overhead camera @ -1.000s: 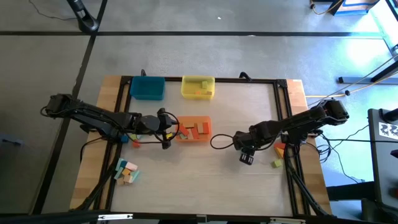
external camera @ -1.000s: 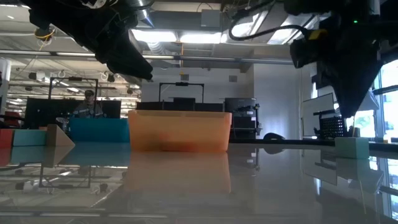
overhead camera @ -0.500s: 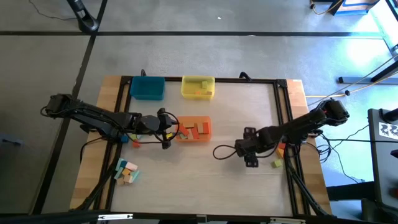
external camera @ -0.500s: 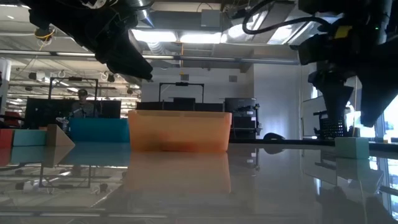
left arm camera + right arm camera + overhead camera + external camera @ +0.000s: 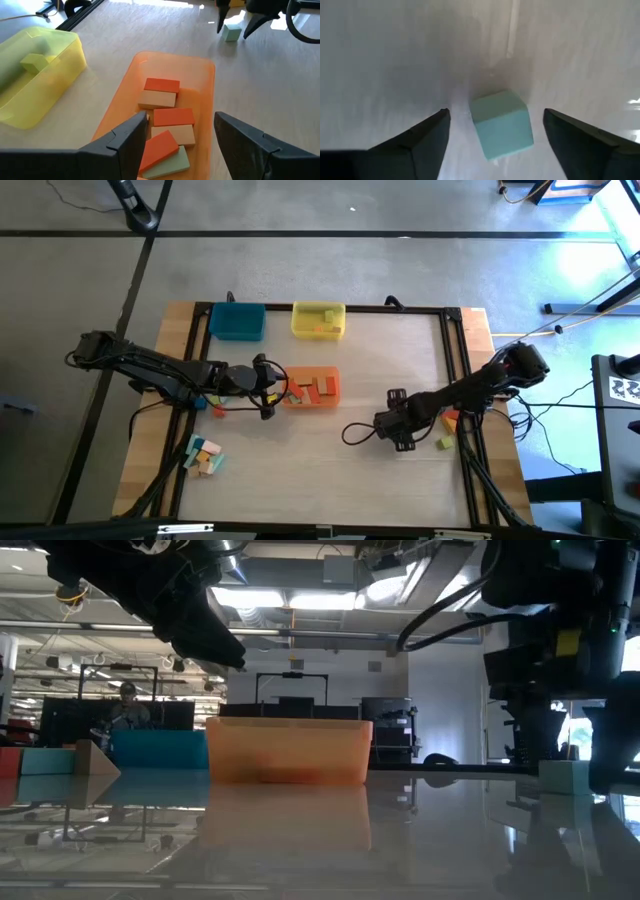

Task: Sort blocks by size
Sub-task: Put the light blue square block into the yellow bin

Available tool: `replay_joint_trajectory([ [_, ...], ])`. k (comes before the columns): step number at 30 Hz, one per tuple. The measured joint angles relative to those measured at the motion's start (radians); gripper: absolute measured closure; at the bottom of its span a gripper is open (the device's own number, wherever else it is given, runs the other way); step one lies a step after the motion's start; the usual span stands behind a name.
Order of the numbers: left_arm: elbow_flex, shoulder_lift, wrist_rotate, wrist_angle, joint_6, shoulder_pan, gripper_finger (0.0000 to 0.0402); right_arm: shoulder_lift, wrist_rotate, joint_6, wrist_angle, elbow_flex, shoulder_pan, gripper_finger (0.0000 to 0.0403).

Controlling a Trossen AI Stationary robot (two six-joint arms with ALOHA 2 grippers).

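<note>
Right wrist view: a pale green wooden cube (image 5: 501, 122) near the desk's right edge is framed by the wide-open, empty right gripper (image 5: 496, 134). Centring before closing is advised. The left gripper (image 5: 180, 137), open, hovers over the orange tray (image 5: 204, 80).

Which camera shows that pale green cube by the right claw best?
The right wrist view: the green cube fills the picture between the open right gripper. The low and left wrist views show it small; overhead, the arm hides it.
</note>
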Motion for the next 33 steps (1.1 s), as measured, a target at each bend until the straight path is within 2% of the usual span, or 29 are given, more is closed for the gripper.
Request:
replay_joint_trajectory([
  [10, 0.000, 0.000, 0.000, 0.001, -0.002, 0.000, 0.0183, 0.012, 0.020, -0.006, -0.006, 0.006, -0.001, 0.0271],
  [15, 0.000, 0.000, 0.000, 0.004, -0.002, 0.000, 0.0183, 0.007, 0.000, -0.004, -0.092, 0.069, -0.001, 0.0272],
  [19, 0.000, 0.000, 0.000, 0.012, 0.000, 0.000, 0.0183, -0.021, 0.027, -0.015, -0.116, 0.155, -0.003, 0.0272],
  [27, 0.000, 0.000, 0.000, 0.036, 0.008, 0.000, 0.0183, -0.081, 0.110, -0.171, 0.090, 0.230, -0.080, 0.0272],
  [31, 0.000, 0.000, 0.000, 0.042, 0.010, 0.000, 0.0183, -0.082, 0.148, -0.294, 0.222, 0.230, -0.186, 0.0272],
  [33, 0.000, 0.000, 0.000, 0.056, 0.011, 0.000, 0.0183, -0.077, 0.135, -0.348, 0.288, 0.230, -0.257, 0.0272],
])
